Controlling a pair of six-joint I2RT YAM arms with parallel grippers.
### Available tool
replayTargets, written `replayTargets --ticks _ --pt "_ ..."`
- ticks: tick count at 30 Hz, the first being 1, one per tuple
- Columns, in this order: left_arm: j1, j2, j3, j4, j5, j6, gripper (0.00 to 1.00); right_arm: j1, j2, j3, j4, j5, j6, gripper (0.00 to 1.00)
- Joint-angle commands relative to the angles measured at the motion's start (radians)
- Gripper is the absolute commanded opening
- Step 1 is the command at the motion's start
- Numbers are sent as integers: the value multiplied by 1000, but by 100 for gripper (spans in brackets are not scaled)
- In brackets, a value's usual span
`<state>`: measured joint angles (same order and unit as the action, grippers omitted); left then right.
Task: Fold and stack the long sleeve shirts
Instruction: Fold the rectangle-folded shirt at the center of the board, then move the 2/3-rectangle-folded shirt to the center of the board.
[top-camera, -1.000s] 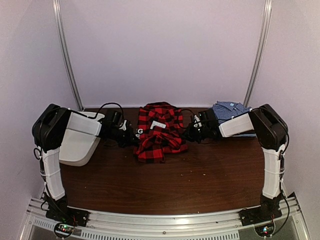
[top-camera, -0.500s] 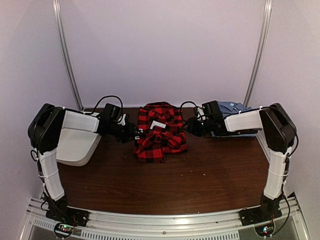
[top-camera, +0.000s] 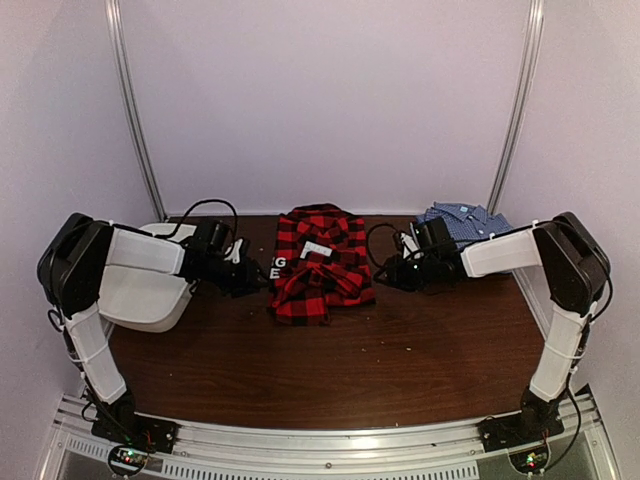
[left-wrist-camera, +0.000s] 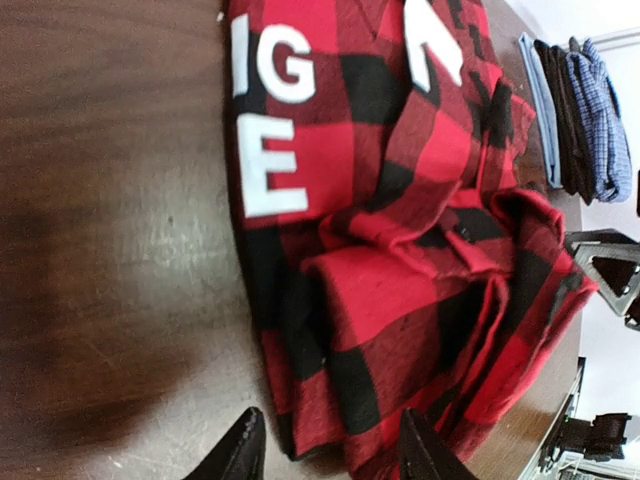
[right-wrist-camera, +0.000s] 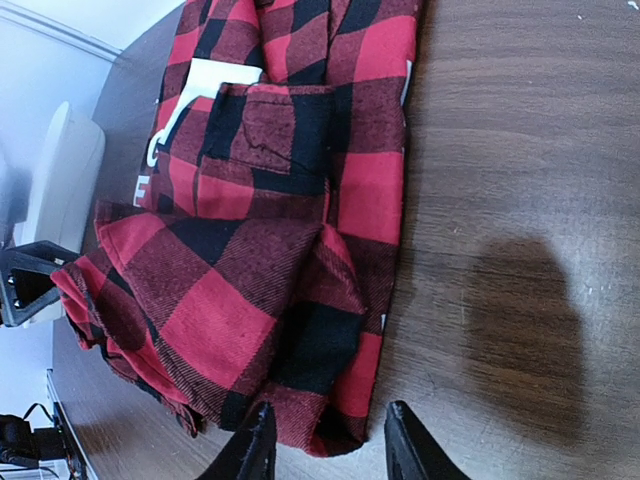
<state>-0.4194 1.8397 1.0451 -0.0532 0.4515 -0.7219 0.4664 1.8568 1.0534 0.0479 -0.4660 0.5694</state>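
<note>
Plaid shirt: the red-and-black shirt (top-camera: 320, 265) lies at the back middle of the table (top-camera: 330, 370). It is a lumpy half-folded bundle with white lettering showing along its left edge.
Blue shirt: the checked one (top-camera: 462, 218) sits folded at the back right corner, near the plaid one but apart from it. It is probably parked there as the base of the stack.
Left pincer: it (top-camera: 252, 280) is low at the bundle's left edge, with fingers spread and nothing held. In its wrist view the bunched near hem lies just ahead of the gap.
Right pincer: it (top-camera: 392, 272) mirrors the left on the opposite edge, also spread and empty.
Why so placed: the arms flank the bundle, likely so both sides can be taken together and the cloth moves evenly (one-sided pulls would skew it).
Contact: whether any fingertip touches the cloth, I cannot tell.
Tub: the white tub (top-camera: 150, 295) rests under the left arm, off to the side.
</note>
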Motion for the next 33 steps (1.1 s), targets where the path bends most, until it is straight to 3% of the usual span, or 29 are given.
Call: replayTargets --ticks 1,17,21,29,33 --pt "-6 -12 -55 46 46 31 46 22 8 14 9 -21 -46 37" --pt "-56 86 -56 113 78 15 35 65 73 -5 42 -43 -62 34" --pt "-61 87 -56 116 78 7 28 70 80 -9 50 -44 -59 31" --pt "-66 80 -67 97 79 -8 0 69 55 -45 43 -32 -69 14" --pt "-71 56 -81 61 82 -8 0 71 29 -81 36 -40 -67 2"
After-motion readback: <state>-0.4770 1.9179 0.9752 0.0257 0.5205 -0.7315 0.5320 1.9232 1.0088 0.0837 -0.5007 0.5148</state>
